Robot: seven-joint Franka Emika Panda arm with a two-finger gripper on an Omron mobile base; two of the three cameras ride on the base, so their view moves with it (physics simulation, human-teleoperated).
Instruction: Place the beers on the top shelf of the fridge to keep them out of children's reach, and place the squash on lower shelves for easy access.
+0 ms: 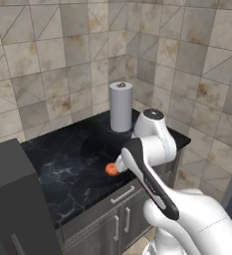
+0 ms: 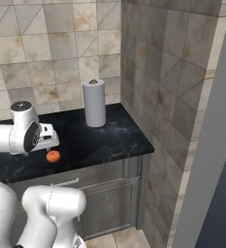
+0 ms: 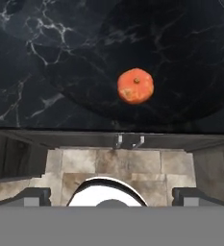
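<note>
Claw [image 3: 111, 196]: I see the two tips spread wide at the frame's bottom corners, nothing between them, hanging over the counter's front edge.
Squash [image 3: 135, 86]: alone on the black marble counter [image 3: 46, 62], near its front edge, apart from the claw.
Paper towel roll [image 1: 121, 106]: upright at the back corner by the tiled wall.

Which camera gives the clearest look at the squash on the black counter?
The hand view: the squash sits whole and unobstructed from above, stem dimple visible, on the black counter. In the right base view it is small but whole, beside the arm. In the left base view the arm hides part of it.
</note>
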